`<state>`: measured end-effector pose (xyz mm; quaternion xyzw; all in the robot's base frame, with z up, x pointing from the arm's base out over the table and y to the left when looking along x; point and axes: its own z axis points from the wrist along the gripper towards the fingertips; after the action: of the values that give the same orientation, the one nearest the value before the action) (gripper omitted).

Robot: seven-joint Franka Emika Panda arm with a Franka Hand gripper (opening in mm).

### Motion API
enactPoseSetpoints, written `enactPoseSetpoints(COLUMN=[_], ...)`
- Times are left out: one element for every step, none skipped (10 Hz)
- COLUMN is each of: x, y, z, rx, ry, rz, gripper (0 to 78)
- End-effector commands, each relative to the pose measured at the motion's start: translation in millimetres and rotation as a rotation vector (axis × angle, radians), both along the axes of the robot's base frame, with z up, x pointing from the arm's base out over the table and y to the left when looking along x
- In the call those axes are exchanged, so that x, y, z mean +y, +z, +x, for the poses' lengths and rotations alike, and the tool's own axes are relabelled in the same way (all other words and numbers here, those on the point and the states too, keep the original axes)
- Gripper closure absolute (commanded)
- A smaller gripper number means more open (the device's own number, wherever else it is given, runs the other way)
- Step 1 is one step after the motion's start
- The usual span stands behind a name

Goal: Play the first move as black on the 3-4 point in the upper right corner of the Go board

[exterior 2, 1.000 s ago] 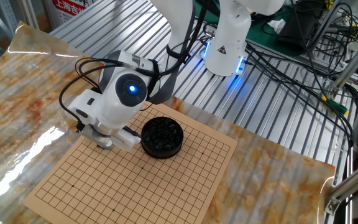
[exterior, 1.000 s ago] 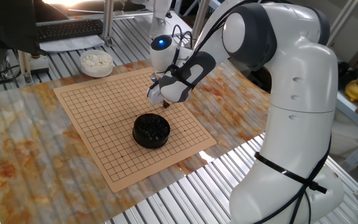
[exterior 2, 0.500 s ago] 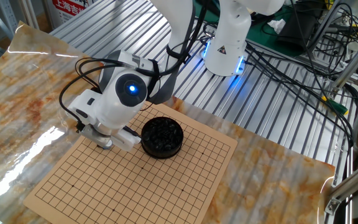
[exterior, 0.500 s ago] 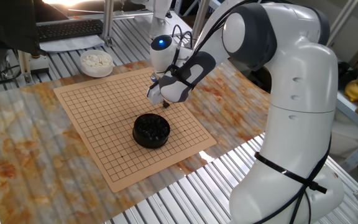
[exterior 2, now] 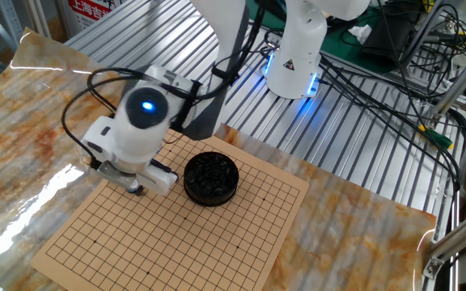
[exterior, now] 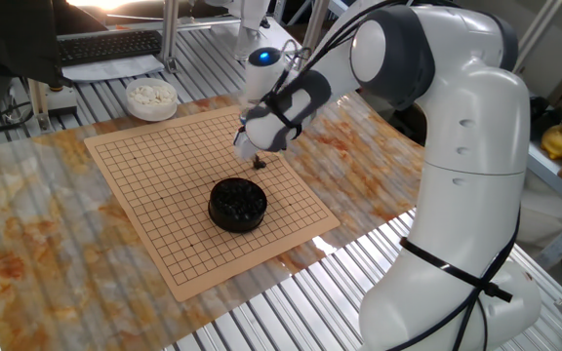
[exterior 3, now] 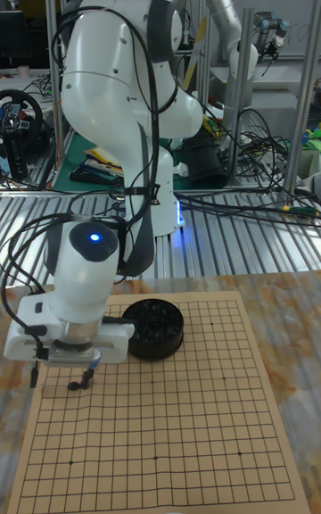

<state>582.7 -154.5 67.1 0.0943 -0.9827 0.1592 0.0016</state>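
Observation:
The tan Go board (exterior: 154,195) (exterior 2: 241,234) (exterior 3: 205,425) lies on the table. On it stands a squat black bowl (exterior: 237,205) (exterior 2: 211,178) (exterior 3: 153,328) of stones. My gripper (exterior: 256,160) (exterior 2: 137,189) (exterior 3: 81,381) hangs low over the board beside the bowl, a few lines in from one board edge, about midway along it, fingers pointing down and wide apart. A small black speck (exterior: 259,165) (exterior 3: 74,385) shows right at the fingertips; it may be the black stone, and it is not held. The 3-4 point is unmarked and I cannot pick it out.
A white bowl of white stones (exterior: 151,97) stands off the board past the middle of its far edge. My arm (exterior: 437,146) rises at the board's side. Cables (exterior 2: 379,73) run over the ribbed metal table behind the board.
After a still half second, my hand has barely changed its place over the board. The black speck at the fingertips sits at about the same spot.

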Motion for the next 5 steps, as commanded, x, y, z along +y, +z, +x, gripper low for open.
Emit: enactPoseSetpoints(x=[-1.3, -2.1, -3.0, -4.1, -5.8], y=[-1.4, -0.5, 0.4, 1.4, 2.7], z=[2.9, 4.1, 5.4, 6.8, 8.5], rx=[0.034, 0.042, 0.049, 0.058, 0.065], ry=[-0.001, 0.003, 0.006, 0.007, 0.013], rz=[0.079, 0.087, 0.100, 0.114, 0.116], gripper=[0.1, 0.1, 0.1, 0.1, 0.1])
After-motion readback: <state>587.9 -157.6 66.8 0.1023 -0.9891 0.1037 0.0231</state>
